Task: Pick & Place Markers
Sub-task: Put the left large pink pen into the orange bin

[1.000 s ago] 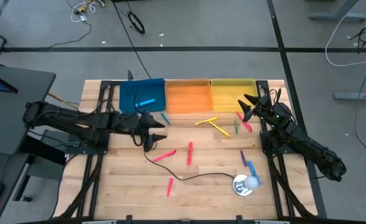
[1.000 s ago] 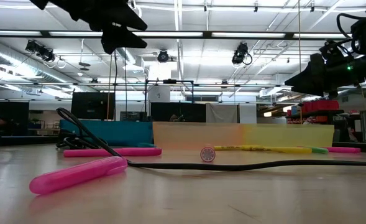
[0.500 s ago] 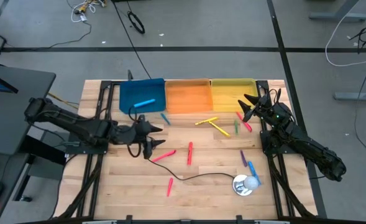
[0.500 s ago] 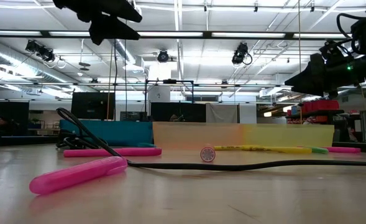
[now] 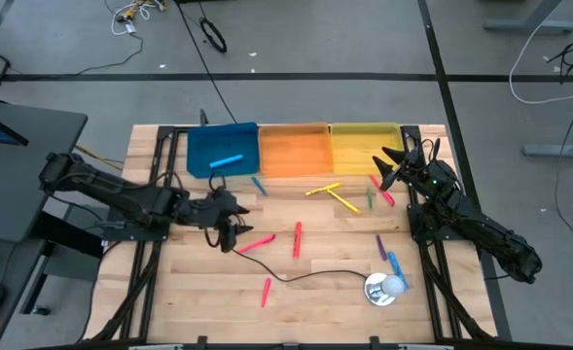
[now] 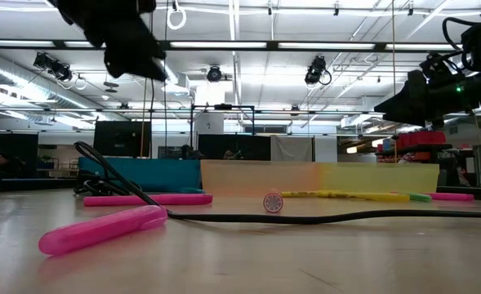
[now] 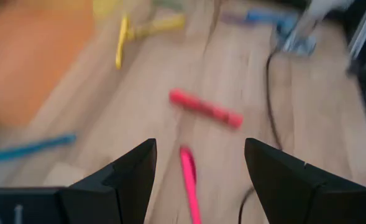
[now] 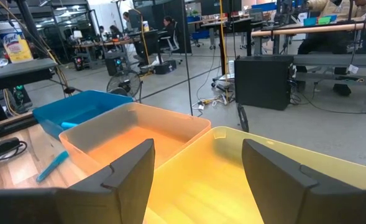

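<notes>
Over the last second I have drawn my left gripper [image 5: 230, 231] back from the blue tray [image 5: 200, 157] toward the middle of the table [image 5: 325, 262]; my right gripper [image 5: 387, 165] has not stirred.

My left wrist view is smeared with motion, so the markers there are streaks of colour. In the low view most of the table lies behind a near pink marker [image 6: 101, 229] and the black cable [image 6: 305, 217], and my left gripper [image 6: 130, 49] shows only as a dark shape overhead.

My left fingers [image 7: 117, 180] stand wide apart, holding nothing. A pink marker [image 7: 189, 183] lies on the wood between them in that view, with a red marker [image 7: 205, 108] further out. From above, the pink one [image 5: 256, 242] lies just beside my left gripper.

My right fingers [image 8: 133, 171] are also spread and empty, hovering by the front edge of the yellow tray [image 5: 359, 138].

The blue tray holds one blue marker [image 5: 229, 159]. The orange tray [image 5: 294, 151] and the yellow tray look bare inside. Two yellow markers [image 5: 331, 193], green, red, purple and blue ones lie loose on the wood in front of the trays.
</notes>
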